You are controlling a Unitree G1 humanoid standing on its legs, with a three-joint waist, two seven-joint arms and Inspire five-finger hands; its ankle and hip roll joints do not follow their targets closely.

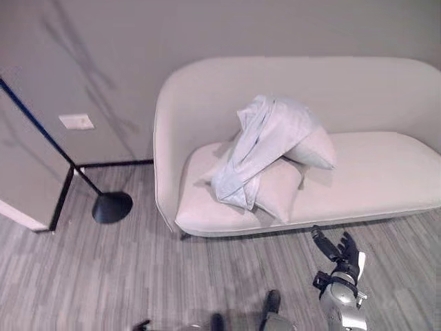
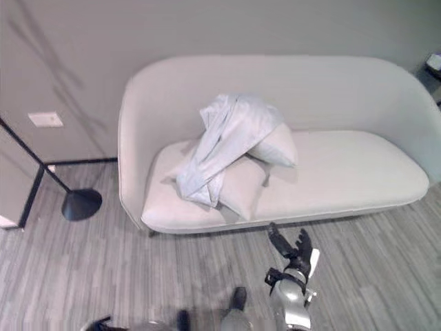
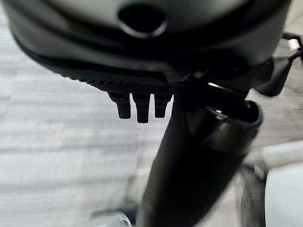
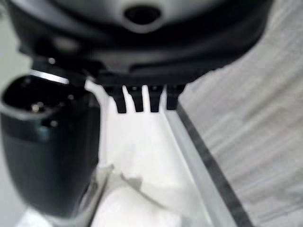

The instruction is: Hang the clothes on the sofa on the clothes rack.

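Note:
A pale blue-grey garment (image 1: 258,148) lies crumpled on the cream sofa (image 1: 386,172), draped over two cushions (image 1: 313,148) near its left end. On the floor left of the sofa, a thin dark pole rises at a slant from a round black base (image 1: 111,207). My right hand (image 1: 344,252) hovers high over the floor just in front of the sofa's front edge, right of the garment, with its fingers (image 4: 142,101) straight and holding nothing. My left hand (image 3: 142,109) hangs over bare floor, fingers relaxed and empty; its fingertips (image 1: 141,324) peek in at the lower edge.
Grey wood-look floor (image 1: 103,276) stretches in front of the sofa. The sofa's right half is bare seat. A grey wall with a white socket plate (image 1: 76,122) stands behind, and a pale panel (image 1: 21,186) at far left next to the pole.

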